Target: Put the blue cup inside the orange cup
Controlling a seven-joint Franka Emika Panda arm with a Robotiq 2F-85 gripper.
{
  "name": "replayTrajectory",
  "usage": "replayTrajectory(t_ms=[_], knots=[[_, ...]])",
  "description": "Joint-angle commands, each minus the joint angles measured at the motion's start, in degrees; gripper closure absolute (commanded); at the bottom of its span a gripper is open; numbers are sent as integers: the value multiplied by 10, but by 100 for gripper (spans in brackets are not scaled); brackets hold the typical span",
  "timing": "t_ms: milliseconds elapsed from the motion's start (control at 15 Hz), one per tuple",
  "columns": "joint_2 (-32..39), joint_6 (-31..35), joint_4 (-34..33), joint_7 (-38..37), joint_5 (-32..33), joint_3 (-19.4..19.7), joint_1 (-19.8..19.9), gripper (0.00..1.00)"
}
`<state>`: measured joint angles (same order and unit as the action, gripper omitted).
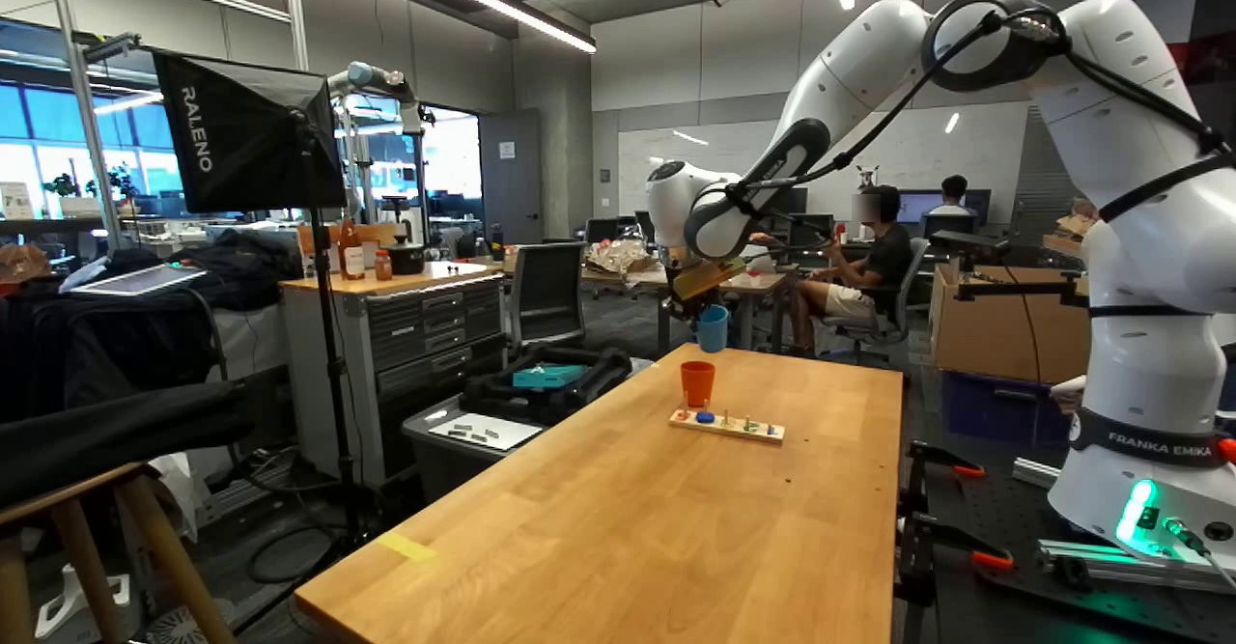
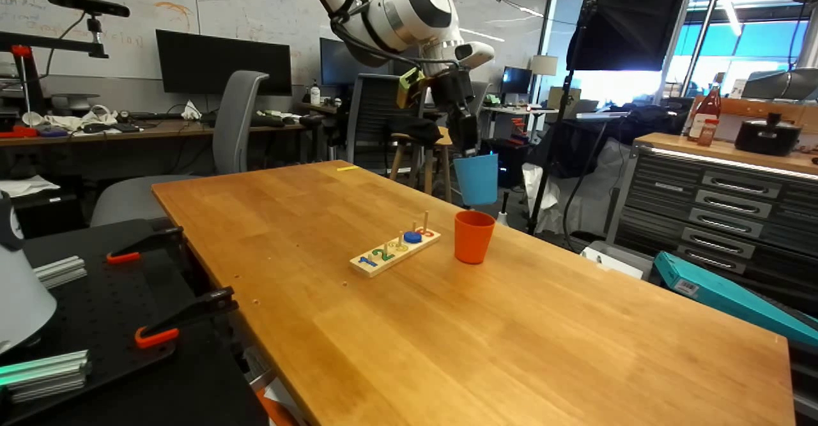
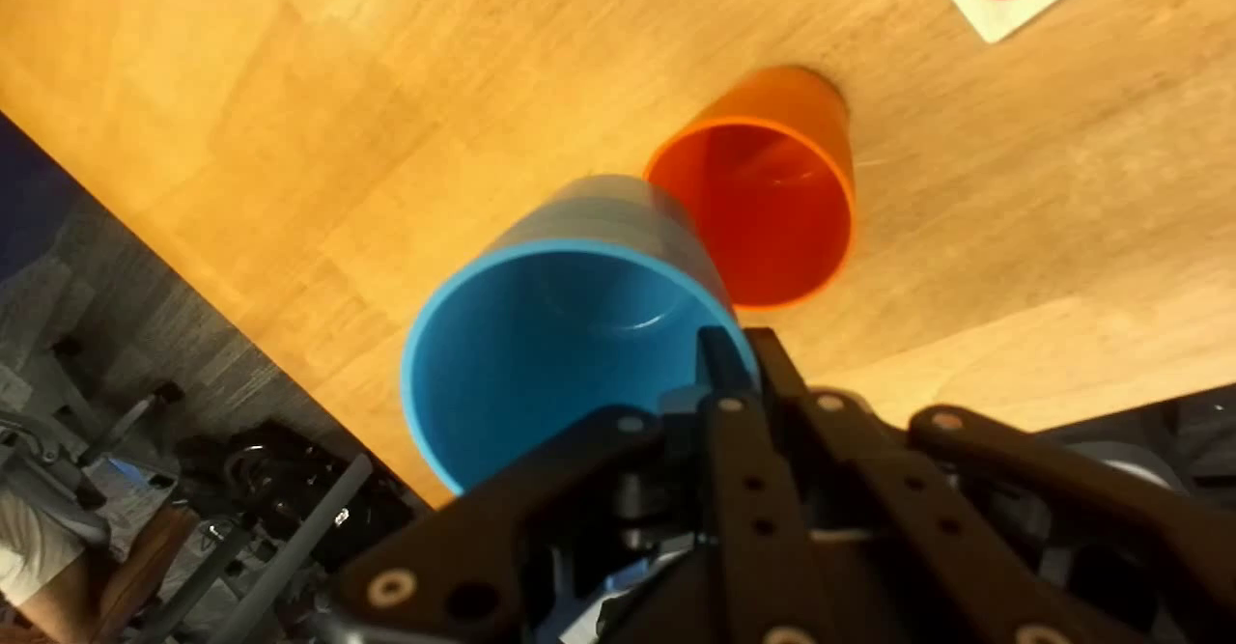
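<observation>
— What is the gripper (image 3: 742,359) doing?
— Grasping the blue cup (image 2: 477,182). The wrist view shows it pinching the wall at the rim, one fingertip inside and one outside.
— So where is that cup?
— In the air, mouth up, higher than the counter (image 2: 543,324).
— And the orange cup (image 2: 471,246)?
— Standing upright on the counter, mouth up. In both exterior views the blue cup is the higher one, with a gap between the two.
— Squarely above it?
— I can't tell. In the wrist view the blue wall covers part of the orange rim, and the mouths lie side by side.
— Anything nearby?
— A wooden peg board (image 2: 391,257), left of the orange cup in an exterior view and apart from it. A blue disc (image 2: 413,237) sits toward its right end.
</observation>
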<state>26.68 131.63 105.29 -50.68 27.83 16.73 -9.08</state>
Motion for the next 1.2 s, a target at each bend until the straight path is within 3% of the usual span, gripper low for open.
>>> replayTrajectory(t_ms=[0, 667, 1067, 1133], knots=[[-22, 30, 38, -12, 18, -9, 14, 99], [-3, 141, 41, -18, 14, -1, 11, 99], [-2, 137, 43, -22, 6, 2, 11, 99], [-3, 136, 44, -22, 2, 0, 12, 89]])
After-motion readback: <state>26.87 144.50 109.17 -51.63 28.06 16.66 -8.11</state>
